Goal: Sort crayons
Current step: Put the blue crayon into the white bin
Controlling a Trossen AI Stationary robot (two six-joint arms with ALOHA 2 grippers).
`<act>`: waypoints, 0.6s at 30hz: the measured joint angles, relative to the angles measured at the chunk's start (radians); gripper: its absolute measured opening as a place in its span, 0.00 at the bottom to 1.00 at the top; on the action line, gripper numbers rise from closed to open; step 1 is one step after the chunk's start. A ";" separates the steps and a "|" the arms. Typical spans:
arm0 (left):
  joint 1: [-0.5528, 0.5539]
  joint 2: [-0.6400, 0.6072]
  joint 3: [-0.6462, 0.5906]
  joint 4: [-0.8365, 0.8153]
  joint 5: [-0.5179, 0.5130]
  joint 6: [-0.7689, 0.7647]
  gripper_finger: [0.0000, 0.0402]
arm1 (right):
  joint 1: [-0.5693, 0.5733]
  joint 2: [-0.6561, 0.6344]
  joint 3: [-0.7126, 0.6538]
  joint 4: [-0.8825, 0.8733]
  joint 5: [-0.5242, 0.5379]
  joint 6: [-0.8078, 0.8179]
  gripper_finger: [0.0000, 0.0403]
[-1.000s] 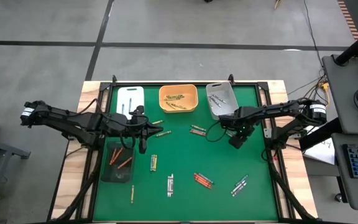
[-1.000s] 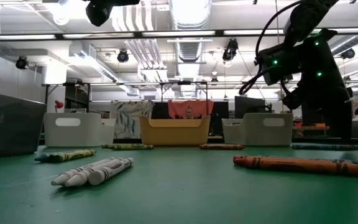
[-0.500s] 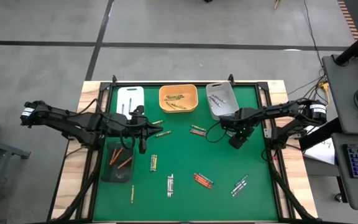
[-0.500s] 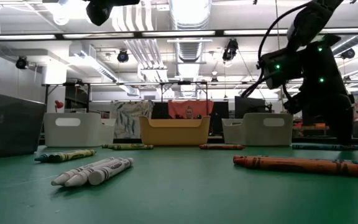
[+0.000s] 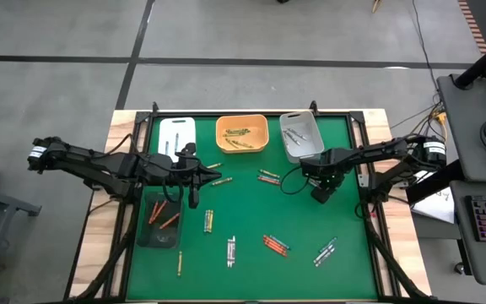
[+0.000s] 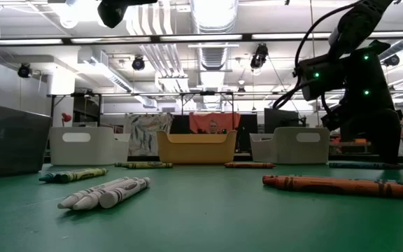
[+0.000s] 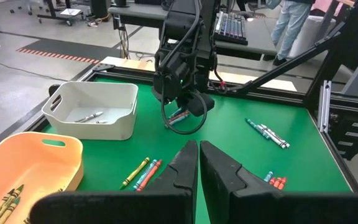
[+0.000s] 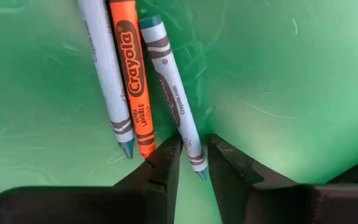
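In the right wrist view we see the right gripper [image 8: 189, 163] low over the green table [image 8: 278, 68], with its two fingers standing a little apart on either side of the end of a grey crayon [image 8: 173, 93]; they straddle it but we cannot say that they press it yet, so we judge the grasp as about to be made. Just beside this crayon lie an orange crayon [image 8: 131, 81] and another grey crayon [image 8: 106, 74], the three almost touching, so the narrow opening probably serves to take one stick without disturbing its neighbours. On the orange wrapper we read "Crayola" and, smaller, "LAVABLE"; the grey wrappers carry small print that we cannot read. From above, this gripper [image 5: 320, 192] works near the grey tray [image 5: 300, 135], which already holds grey sticks, so we think this crayon belongs there. The left gripper [image 5: 194, 201] waits with its fingers pressed together, holding nothing, beside the dark tray [image 5: 160, 221] with orange sticks. Other crayons [image 5: 275, 246] lie scattered on the table, and farther away stand the orange tray [image 5: 242, 133] with olive ones and the white tray [image 5: 176, 133].
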 joint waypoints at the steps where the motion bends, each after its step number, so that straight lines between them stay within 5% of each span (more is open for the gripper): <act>1: 0.000 0.000 0.000 0.000 0.000 0.000 0.00 | 0.000 0.000 0.000 0.001 0.000 0.000 0.15; 7: 0.000 0.003 0.000 0.012 0.000 0.004 0.00 | 0.000 0.000 0.000 0.001 0.005 -0.001 0.04; 18: 0.000 0.112 -0.002 0.097 0.000 0.040 0.00 | -0.002 -0.082 0.143 -0.160 0.112 0.005 0.02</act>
